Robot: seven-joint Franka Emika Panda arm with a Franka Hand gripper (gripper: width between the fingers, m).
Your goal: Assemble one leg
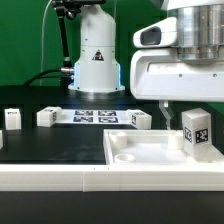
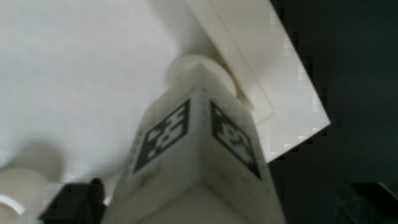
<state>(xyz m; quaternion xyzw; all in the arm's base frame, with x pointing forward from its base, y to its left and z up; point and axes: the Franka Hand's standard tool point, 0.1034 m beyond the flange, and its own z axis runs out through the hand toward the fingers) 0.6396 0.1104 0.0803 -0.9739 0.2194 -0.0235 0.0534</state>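
Note:
One leg (image 1: 195,128), a small white block with black-and-white tags, stands upright in the corner recess of the large white square panel (image 1: 140,152) at the exterior view's right. My gripper (image 1: 188,112) hangs right over it, open. In the wrist view the leg (image 2: 187,140) rises between the two dark fingertips (image 2: 71,202), with a gap on each side. Its lower end meets the panel (image 2: 89,80) near a corner. Nothing is held.
Three more legs lie on the black table behind the panel: one (image 1: 12,119) at the far left, one (image 1: 46,116), one (image 1: 140,118). The marker board (image 1: 95,116) lies between them. The robot's base (image 1: 97,55) stands at the back.

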